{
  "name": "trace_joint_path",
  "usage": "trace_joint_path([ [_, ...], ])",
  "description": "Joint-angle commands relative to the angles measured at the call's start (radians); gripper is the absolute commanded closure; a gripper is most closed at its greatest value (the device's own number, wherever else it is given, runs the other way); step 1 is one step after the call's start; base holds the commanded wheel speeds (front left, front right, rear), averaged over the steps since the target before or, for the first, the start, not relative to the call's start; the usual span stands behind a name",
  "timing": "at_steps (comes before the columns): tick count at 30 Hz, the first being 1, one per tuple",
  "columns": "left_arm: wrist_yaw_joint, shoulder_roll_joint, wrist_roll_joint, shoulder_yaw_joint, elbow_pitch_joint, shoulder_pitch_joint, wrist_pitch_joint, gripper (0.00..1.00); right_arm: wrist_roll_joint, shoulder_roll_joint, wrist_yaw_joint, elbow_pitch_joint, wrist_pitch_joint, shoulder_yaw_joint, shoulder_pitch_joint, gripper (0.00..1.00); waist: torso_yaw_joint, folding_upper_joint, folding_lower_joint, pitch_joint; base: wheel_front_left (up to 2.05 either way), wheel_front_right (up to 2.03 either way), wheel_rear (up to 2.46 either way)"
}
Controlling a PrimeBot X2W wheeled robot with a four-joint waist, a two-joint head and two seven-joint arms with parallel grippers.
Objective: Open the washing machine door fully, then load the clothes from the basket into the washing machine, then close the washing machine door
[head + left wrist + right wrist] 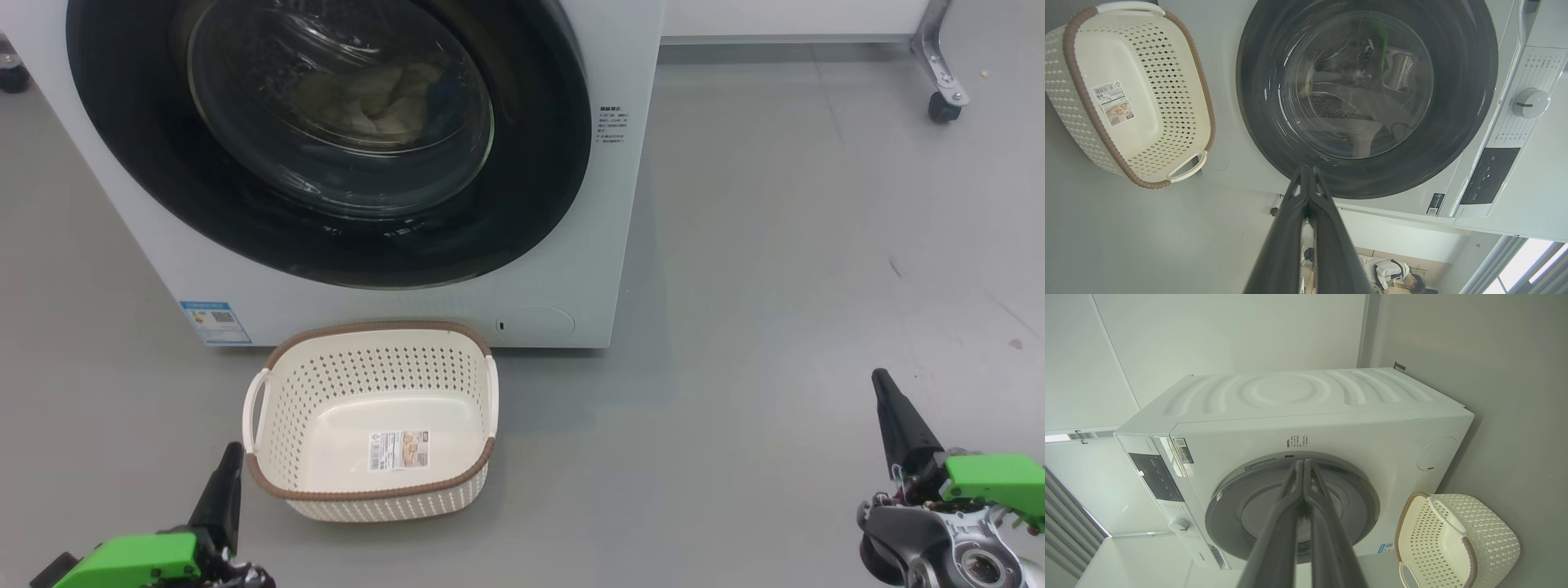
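The place looks like a lab or test room rather than a home. A freestanding washing machine [629,204] stands on a bare grey floor [775,269] before plain white wall panels [1229,335]. A metal leg [939,57] on a caster stands nearby, and a person [1388,271] in a white top shows in the background.

Bright, even indoor light, with soft shadows right of the basket [392,506] and washing machine [408,306] in the head view. Reflections glaze the washing machine door [539,163] — wrist views bow straight edges.
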Motion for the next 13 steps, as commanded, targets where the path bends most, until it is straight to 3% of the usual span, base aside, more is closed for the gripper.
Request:
trace_joint_path([
  [1, -0.007, 0.007, 0.0, 0.04, -0.036, -0.051, 0.005, 1.0, 0.0, -0.021, -0.003, -0.032, 0.005, 0.016, -0.053, 1.0, 0.0, 0.0, 0.0, 0.0, 0.0, 0.0, 0.0],
  [13, -0.007, 0.007, 0.001, 0.04, -0.036, -0.051, 0.006, 1.0, -0.001, -0.021, -0.003, -0.032, 0.006, 0.016, -0.053, 1.0, 0.0, 0.0, 0.0, 0.0, 0.0, 0.0, 0.0],
])
